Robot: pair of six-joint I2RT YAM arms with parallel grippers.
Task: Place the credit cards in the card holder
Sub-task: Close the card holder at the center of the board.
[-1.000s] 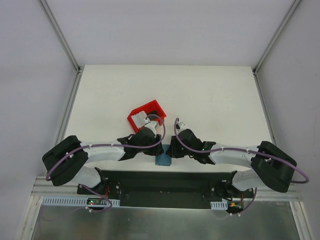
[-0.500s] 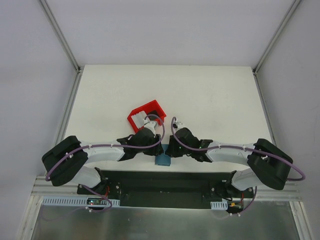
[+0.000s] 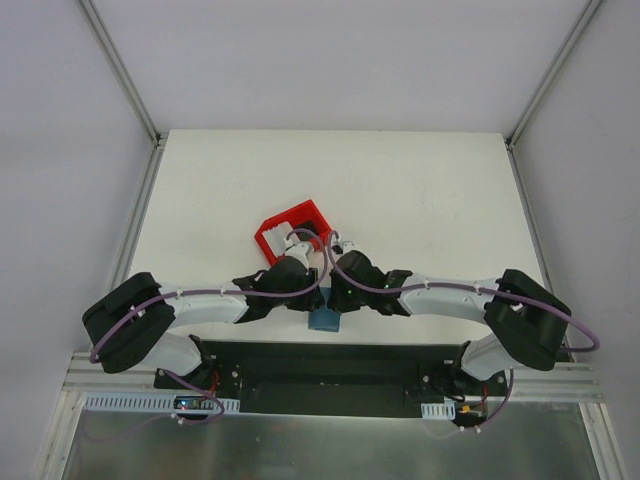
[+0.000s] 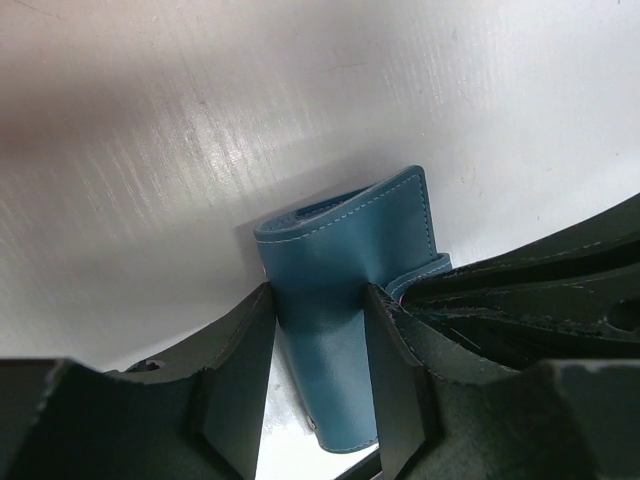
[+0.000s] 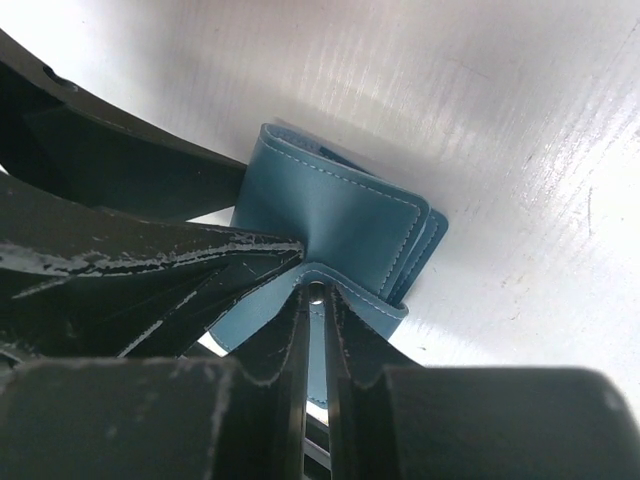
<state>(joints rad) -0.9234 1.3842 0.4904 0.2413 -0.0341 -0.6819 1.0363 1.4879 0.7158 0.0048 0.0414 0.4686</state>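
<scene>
The teal-blue card holder (image 3: 325, 321) stands at the table's near edge between both grippers. My left gripper (image 4: 316, 300) is shut on its folded body (image 4: 345, 235), one finger pressing each side. My right gripper (image 5: 317, 298) is shut on the holder's lighter blue clasp flap (image 5: 372, 302), with the snap stud between the fingertips and the folded body (image 5: 335, 215) beyond. In the top view the left gripper (image 3: 310, 297) and right gripper (image 3: 333, 297) nearly touch. Small white credit cards (image 3: 276, 238) lie in the red bin, partly hidden by my left wrist.
A red plastic bin (image 3: 300, 216) sits just behind my left wrist. The black base plate (image 3: 320, 365) runs along the near table edge under the card holder. White table (image 3: 400, 190) stretches beyond.
My right arm has swung left, bringing its gripper up against the left one over the card holder. The left arm and the card holder have stayed in place.
</scene>
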